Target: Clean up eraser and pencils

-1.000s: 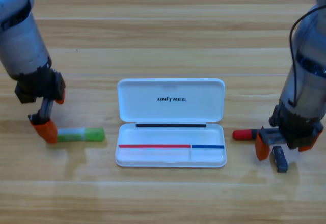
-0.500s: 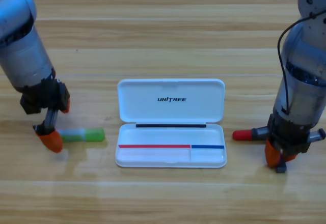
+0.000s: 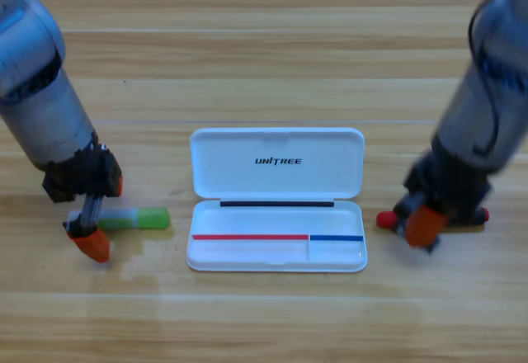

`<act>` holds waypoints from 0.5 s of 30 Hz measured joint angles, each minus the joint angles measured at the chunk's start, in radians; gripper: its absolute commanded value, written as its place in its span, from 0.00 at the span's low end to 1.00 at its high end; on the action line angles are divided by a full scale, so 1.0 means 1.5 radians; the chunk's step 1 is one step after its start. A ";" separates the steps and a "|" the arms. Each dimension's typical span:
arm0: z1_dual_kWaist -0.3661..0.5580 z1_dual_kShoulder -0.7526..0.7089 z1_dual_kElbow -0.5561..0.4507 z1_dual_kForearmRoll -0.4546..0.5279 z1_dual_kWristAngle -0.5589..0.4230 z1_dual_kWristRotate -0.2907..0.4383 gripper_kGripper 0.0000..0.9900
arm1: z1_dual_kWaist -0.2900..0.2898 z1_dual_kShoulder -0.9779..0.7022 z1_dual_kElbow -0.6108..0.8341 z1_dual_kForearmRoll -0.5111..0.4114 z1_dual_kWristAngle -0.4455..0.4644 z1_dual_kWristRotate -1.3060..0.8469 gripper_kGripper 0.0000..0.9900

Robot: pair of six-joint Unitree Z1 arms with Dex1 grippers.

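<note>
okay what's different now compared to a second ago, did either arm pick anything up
The right gripper came down on the eraser, then swung up-left; it now sits over the black pencil beside the white case. The eraser no longer shows on the table; it was lifted by the right gripper. The left gripper slid down-right along the green pencil's whitish end. Case and both pencils stayed put.

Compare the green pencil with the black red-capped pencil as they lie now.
The green pencil lies left of the white case; the black red-capped pencil lies right of it. The green one shows most of its length, its pale end at the left gripper; the black one is mostly hidden under the right gripper, only its red ends showing. Both lie flat on the wooden table, outside the case.
</note>
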 measured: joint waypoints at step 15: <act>-0.002 0.017 0.016 -0.030 0.000 0.000 0.97 | 0.056 0.128 -0.316 0.229 0.004 -0.256 0.00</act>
